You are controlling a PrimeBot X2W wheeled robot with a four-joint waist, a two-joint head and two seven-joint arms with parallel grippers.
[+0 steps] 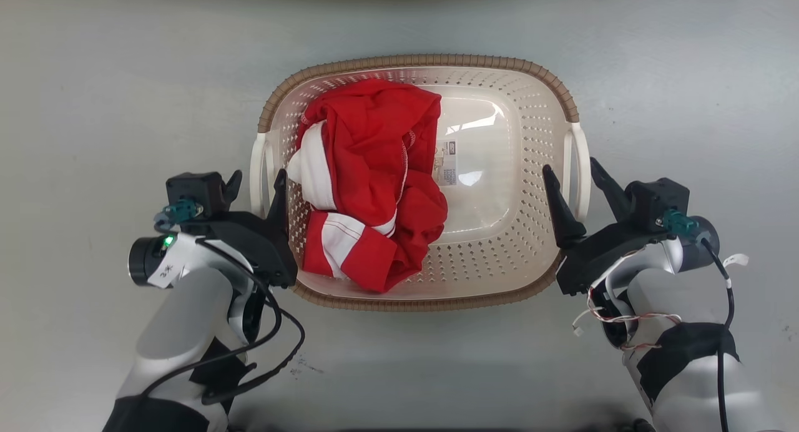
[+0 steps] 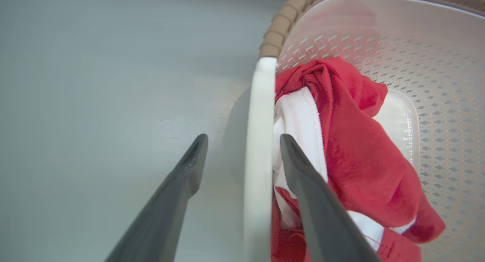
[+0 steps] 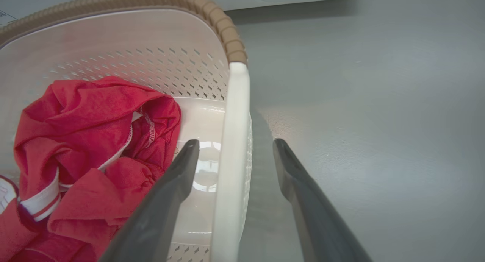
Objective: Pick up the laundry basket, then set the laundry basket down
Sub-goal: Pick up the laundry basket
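The laundry basket [image 1: 424, 60] sits on the surface [image 1: 125, 76], a red garment [image 1: 368, 188] inside. The left gripper [image 1: 258, 175] at nine o'clock and the right gripper [image 1: 569, 164] at three are each spread apart astride a handle [image 2: 261, 114].

Pale grey surface [image 1: 93, 76], laundry basket [image 1: 424, 61] resting at its middle, faint dark scuffs [image 1: 304, 364] near the front

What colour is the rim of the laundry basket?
Tan-brown, ribbed like weave; the rim of the laundry basket shows best in the head view.
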